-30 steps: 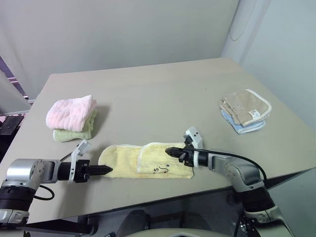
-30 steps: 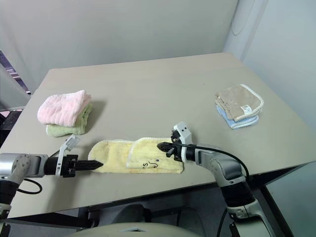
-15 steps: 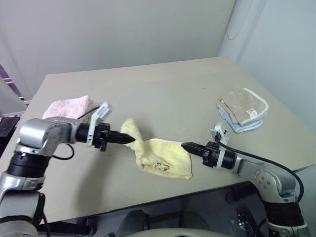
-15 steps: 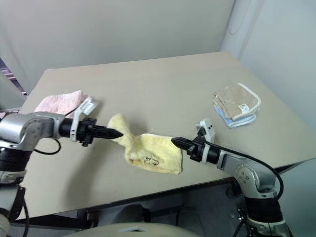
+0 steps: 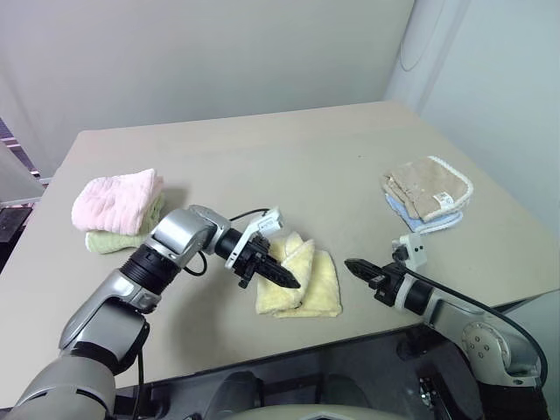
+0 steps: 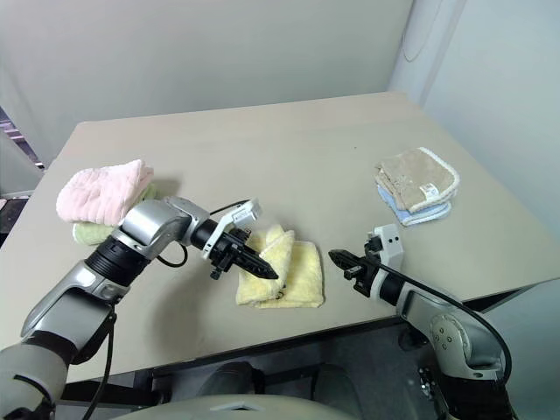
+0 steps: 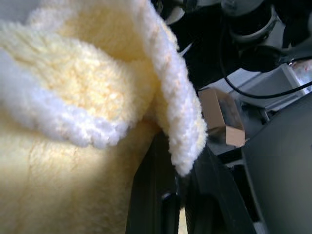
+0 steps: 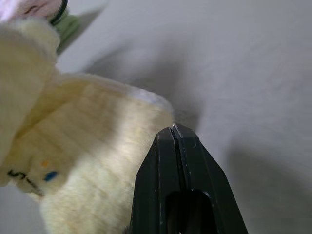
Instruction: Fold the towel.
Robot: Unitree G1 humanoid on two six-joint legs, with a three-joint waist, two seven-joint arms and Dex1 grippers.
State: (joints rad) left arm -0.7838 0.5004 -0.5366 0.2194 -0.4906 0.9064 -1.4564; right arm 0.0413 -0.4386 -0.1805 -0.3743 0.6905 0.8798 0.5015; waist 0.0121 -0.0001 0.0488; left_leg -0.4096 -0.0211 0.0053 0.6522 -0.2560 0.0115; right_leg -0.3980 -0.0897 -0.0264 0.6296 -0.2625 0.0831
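Pink towel (image 5: 118,198) on green towel (image 5: 112,240) (folded), beige towel (image 5: 429,187), table (image 5: 289,157)

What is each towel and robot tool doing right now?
yellow towel: folded over, one edge pinched by left tool
left tool: shut on the yellow towel
right tool: shut, holding nothing, beside the towel
pink towel: folded, on green one
beige towel: folded, on blue one

A bare test room or lab set-up is suggested rather than a home. A plain beige counter (image 5: 289,157) is set against unadorned grey-white walls (image 5: 201,52), with a pale curtain (image 5: 429,44) hung in the far corner. Small folded cloths are laid out in separate stacks: a pink-topped stack (image 5: 118,206) well beyond the left gripper (image 5: 290,282) and a beige-topped stack (image 5: 429,194) beyond the right gripper (image 5: 354,266). Black cables and a cardboard box (image 7: 222,117) are seen below the counter's edge.
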